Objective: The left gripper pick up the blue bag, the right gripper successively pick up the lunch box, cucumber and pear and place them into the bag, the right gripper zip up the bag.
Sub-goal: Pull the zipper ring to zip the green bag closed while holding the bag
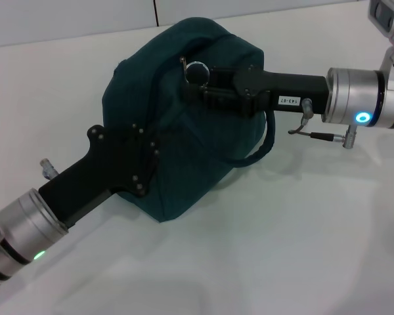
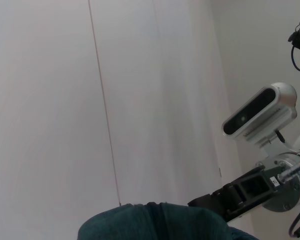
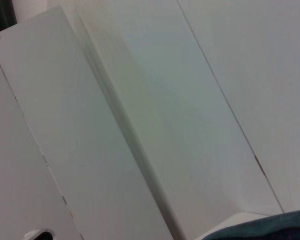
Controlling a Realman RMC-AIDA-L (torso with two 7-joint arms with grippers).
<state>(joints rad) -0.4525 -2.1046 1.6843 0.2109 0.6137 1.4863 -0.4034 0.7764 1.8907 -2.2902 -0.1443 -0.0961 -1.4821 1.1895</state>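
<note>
The blue bag stands on the white table in the middle of the head view, its top bulging. My left gripper lies against the bag's lower left side. My right gripper reaches in from the right and rests on the bag's top, right beside the silver zip pull. A dark tube handle hangs down the bag's right side. The bag's top and my right gripper also show in the left wrist view. A sliver of the bag shows in the right wrist view. The lunch box, cucumber and pear are out of view.
The white table spreads around the bag, with a white wall behind it. A thin cable with a metal plug hangs under my right wrist.
</note>
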